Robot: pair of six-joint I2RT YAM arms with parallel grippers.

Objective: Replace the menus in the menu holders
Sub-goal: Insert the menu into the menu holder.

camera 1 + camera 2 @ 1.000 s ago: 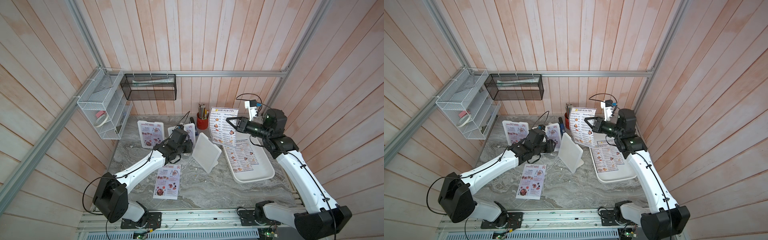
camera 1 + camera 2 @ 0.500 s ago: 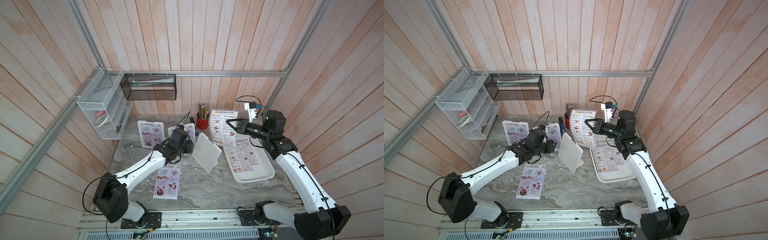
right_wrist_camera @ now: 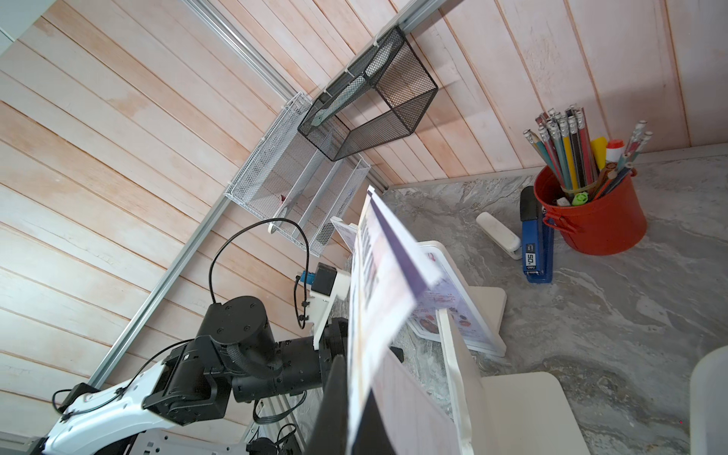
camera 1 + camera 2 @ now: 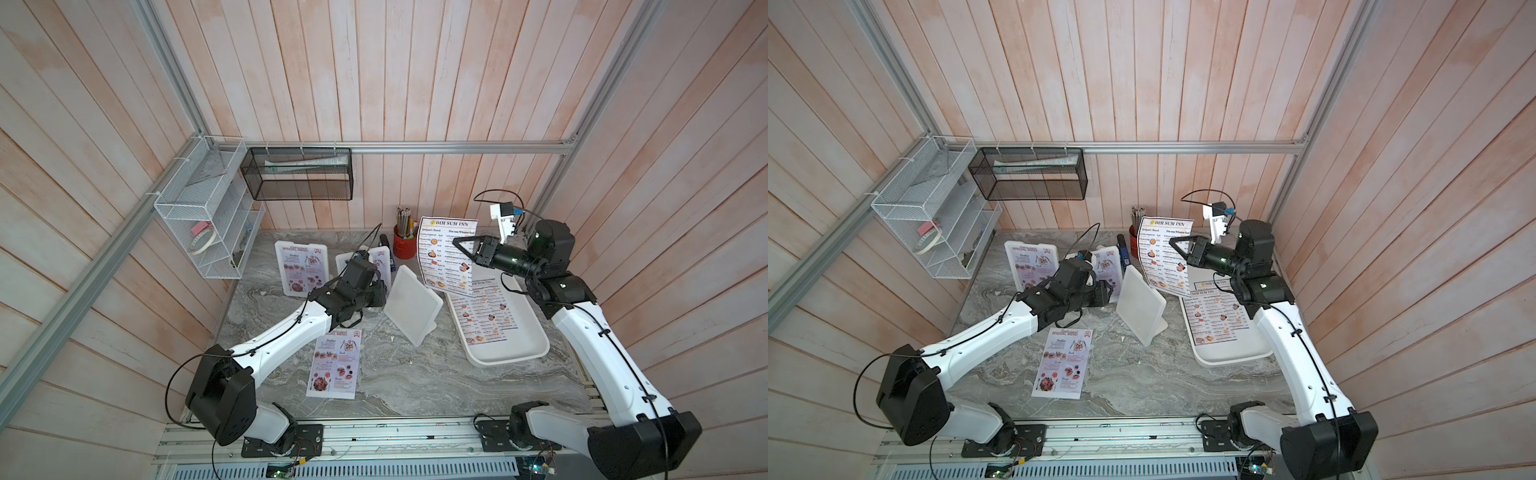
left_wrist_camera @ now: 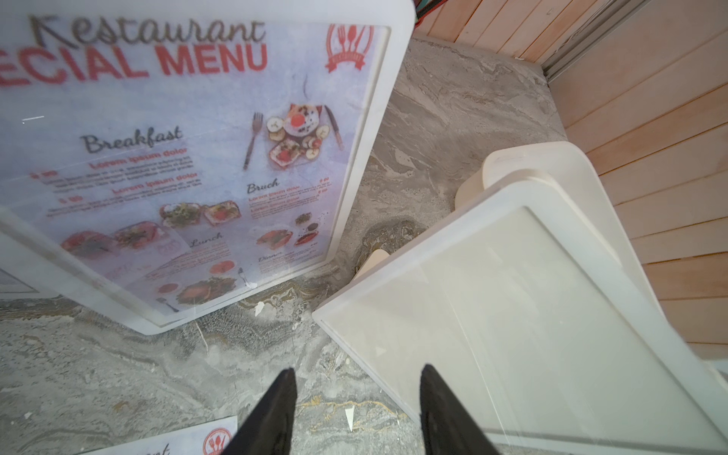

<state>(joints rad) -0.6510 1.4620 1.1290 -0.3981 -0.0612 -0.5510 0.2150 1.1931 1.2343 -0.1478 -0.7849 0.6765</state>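
Observation:
My right gripper (image 4: 457,243) (image 3: 354,394) is shut on a blue-bordered Dim Sum Inn menu (image 4: 446,253) (image 4: 1165,253), which hangs in the air above and behind an empty white menu holder (image 4: 411,305) (image 5: 512,315). My left gripper (image 5: 358,370) (image 4: 384,294) is open low at that holder's left edge. One finger lies over its clear front, the other over the table, and I cannot tell whether it touches. Two more holders (image 4: 301,268) (image 5: 197,157) at the back carry Special Menu sheets. A loose Special Menu (image 4: 334,363) lies flat on the table.
At the right, a white tray (image 4: 519,353) holds more Dim Sum Inn sheets (image 4: 486,316). A red pencil cup (image 3: 591,212) and a blue stapler (image 3: 535,236) stand at the back wall. Wire shelves (image 4: 208,216) hang on the left wall.
The right gripper has swayed only slightly with the held menu. The left arm has not moved.

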